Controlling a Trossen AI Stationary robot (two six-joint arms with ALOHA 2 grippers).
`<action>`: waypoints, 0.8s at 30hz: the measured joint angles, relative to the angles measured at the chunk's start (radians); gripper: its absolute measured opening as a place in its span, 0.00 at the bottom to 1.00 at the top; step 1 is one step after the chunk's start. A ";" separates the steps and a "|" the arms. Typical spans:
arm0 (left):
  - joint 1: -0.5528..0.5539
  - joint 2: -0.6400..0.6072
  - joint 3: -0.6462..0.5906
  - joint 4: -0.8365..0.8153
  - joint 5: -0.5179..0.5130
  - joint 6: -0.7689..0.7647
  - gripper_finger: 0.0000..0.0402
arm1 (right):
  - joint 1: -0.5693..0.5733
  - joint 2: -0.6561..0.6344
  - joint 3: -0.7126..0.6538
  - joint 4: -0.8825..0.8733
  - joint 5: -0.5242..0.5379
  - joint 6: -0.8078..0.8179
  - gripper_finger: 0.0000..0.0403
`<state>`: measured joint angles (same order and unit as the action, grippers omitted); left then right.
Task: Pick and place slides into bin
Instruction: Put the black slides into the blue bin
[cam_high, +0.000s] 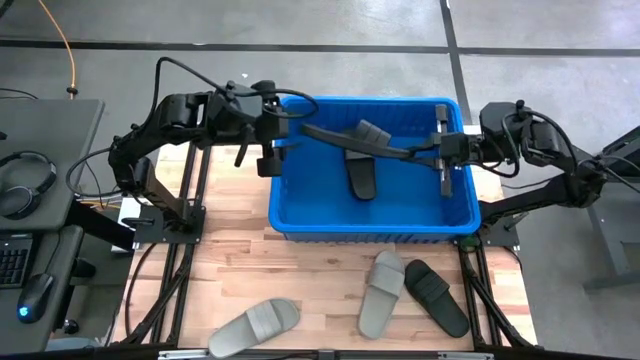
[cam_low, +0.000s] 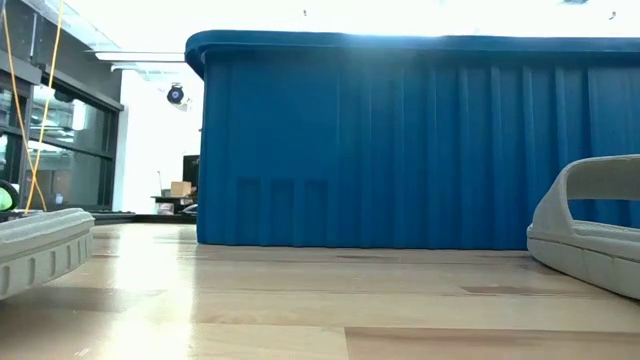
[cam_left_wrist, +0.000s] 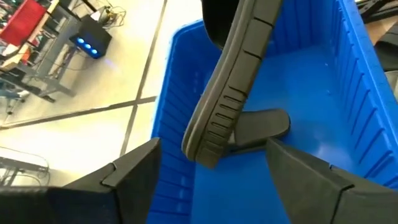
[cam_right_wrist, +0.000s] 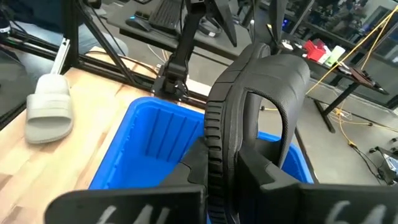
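Tools meet over the blue bin: the right tool is clamped on one end of a black slide, holding it level above the tub, while the left tool at the other end stands with its fingers spread wide, the sole between them but untouched. Another black slide lies on the bin floor. On the desk in front lie two grey slides and a black one.
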<state>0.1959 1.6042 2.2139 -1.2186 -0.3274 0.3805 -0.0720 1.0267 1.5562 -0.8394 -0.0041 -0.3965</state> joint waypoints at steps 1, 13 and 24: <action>0.000 0.000 0.000 -0.003 0.002 -0.001 0.70 | 0.000 0.000 0.000 0.001 -0.007 0.000 0.03; -0.008 0.020 0.000 -0.010 0.098 -0.082 0.70 | 0.000 0.000 0.000 0.053 -0.105 0.015 0.03; -0.006 0.018 0.000 -0.004 0.223 -0.153 0.58 | 0.001 0.003 0.000 0.052 -0.121 0.023 0.03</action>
<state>0.1894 1.6222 2.2139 -1.2224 -0.1045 0.2272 -0.0715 1.0294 1.5562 -0.7876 -0.1253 -0.3740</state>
